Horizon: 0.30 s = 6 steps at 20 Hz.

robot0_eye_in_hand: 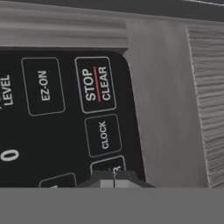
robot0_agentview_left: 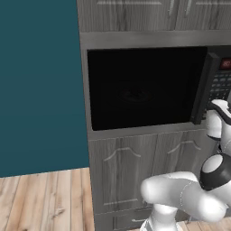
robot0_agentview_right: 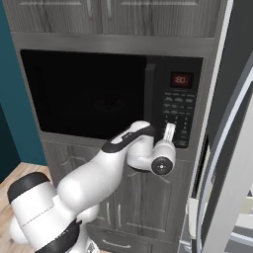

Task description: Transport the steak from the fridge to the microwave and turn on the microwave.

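Right now the microwave (robot0_agentview_right: 111, 94) is in front of me, built into the grey wood-grain cabinets (robot0_agentview_right: 148, 192), and its dark glass door (robot0_agentview_left: 142, 88) is closed. To the right of the door stands the thick black handle (robot0_agentview_right: 150, 99), and right of that is the keypad (robot0_agentview_right: 179, 116) with a small red display (robot0_agentview_right: 181, 79) above it. My gripper (robot0_eye_in_hand: 114, 178) is shut, the two grey finger tips are pressed together with only a thin line between them, and it holds nothing. In the hand view the tips are against the lower right corner of the keypad, on a button which they mostly hide, so I cannot read its label. Just above them I can read the CLOCK button (robot0_eye_in_hand: 103, 135), then STOP CLEAR (robot0_eye_in_hand: 96, 84), and EZ-ON (robot0_eye_in_hand: 44, 85) is to the left of that one. In the right base view my hand (robot0_agentview_right: 165, 143) reaches up to the lower part of the keypad, and my white arm (robot0_agentview_right: 99, 178) rises from the lower left. At the right edge of that view stands the fridge (robot0_agentview_right: 232, 163) with its long curved silver handle (robot0_agentview_right: 217, 163). On the left are a teal wall (robot0_agentview_left: 40, 85) and a wooden floor (robot0_agentview_left: 45, 200). I cannot see the steak; the glass of the door is too dark to tell what is behind it.
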Available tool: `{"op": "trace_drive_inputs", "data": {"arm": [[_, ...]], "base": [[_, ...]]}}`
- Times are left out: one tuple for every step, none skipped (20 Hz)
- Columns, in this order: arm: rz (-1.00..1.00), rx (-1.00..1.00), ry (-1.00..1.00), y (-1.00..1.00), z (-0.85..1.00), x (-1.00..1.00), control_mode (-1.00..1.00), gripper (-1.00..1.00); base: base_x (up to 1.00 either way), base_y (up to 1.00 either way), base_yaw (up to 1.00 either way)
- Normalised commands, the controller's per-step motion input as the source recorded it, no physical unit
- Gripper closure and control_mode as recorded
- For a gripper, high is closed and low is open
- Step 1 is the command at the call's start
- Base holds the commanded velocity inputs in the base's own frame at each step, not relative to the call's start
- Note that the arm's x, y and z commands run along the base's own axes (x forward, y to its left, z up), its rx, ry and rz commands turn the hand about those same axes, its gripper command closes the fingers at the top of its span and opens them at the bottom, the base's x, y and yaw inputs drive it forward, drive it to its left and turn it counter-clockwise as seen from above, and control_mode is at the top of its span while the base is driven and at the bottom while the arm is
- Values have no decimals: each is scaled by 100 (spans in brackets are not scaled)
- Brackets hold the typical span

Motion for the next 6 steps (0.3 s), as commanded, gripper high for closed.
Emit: {"op": "trace_drive_inputs", "data": {"arm": [[0, 0, 0, 0, -13, 38, -100, 100], [0, 0, 0, 0, -18, 38, -100, 100], [0, 0, 0, 0, -24, 39, -100, 100], [0, 0, 0, -3, -16, 31, -100, 100], [0, 0, 0, 0, -11, 19, -100, 100], [0, 0, 0, 0, -10, 14, -100, 100]], "base": [[0, 0, 0], [0, 0, 0], [0, 0, 0], [0, 0, 0], [0, 0, 0], [0, 0, 0]]}}
